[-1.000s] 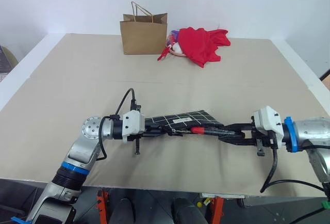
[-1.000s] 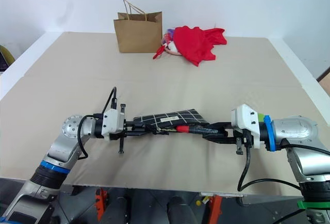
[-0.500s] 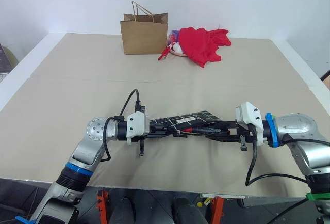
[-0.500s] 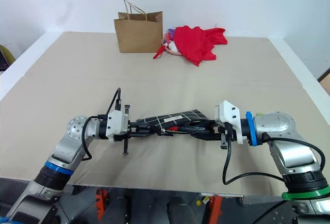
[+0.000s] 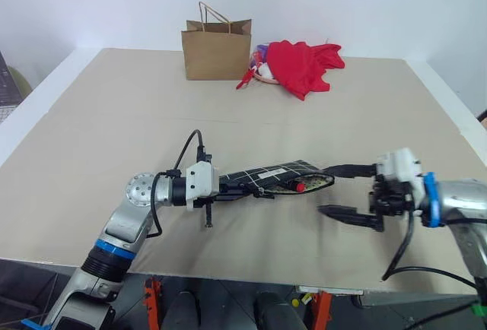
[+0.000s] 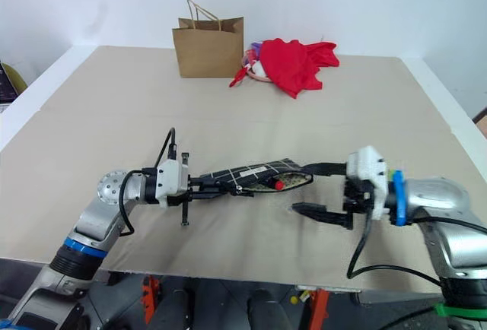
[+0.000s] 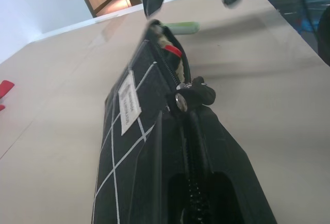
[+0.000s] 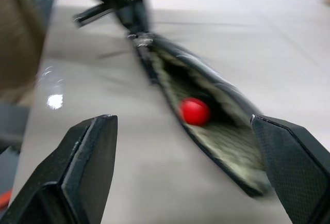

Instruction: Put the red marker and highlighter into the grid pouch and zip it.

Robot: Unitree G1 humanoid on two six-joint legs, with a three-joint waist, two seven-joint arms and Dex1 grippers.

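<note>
Both arms run silver-grey metal with a bright blue ring banding each forearm. Each wrist carries a boxy white housing, and black cables loop out from behind — one arching over the left, one sagging under the right. The left end effector (image 5: 255, 191) and right end effector (image 5: 335, 191) have slim black fingers.

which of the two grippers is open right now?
The right gripper: its black fingers stand wide apart just off the grid pouch mouth, holding nothing. The left gripper is shut on the pouch's other end.
</note>
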